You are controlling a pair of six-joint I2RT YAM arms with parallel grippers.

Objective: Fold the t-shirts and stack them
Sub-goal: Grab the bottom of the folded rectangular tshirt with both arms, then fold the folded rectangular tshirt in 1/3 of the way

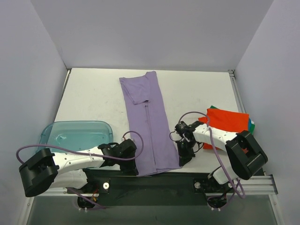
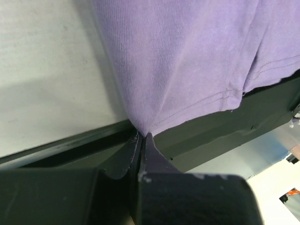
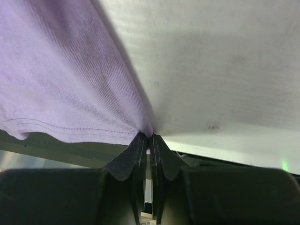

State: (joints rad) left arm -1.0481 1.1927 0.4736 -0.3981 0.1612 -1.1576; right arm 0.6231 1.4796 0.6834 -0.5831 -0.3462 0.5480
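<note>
Left tool is pinching one hem corner of the lavender t-shirt; right tool is pinching the other, the orange-red t-shirt lying to its right.

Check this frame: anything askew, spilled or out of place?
Minor only. The lavender t-shirt lies as a long strip, slightly slanted. Its near hem hangs past the near edge of the table onto the black rail, where the left tool and right tool pinch its corners. Nothing looks spilled or damaged.
</note>
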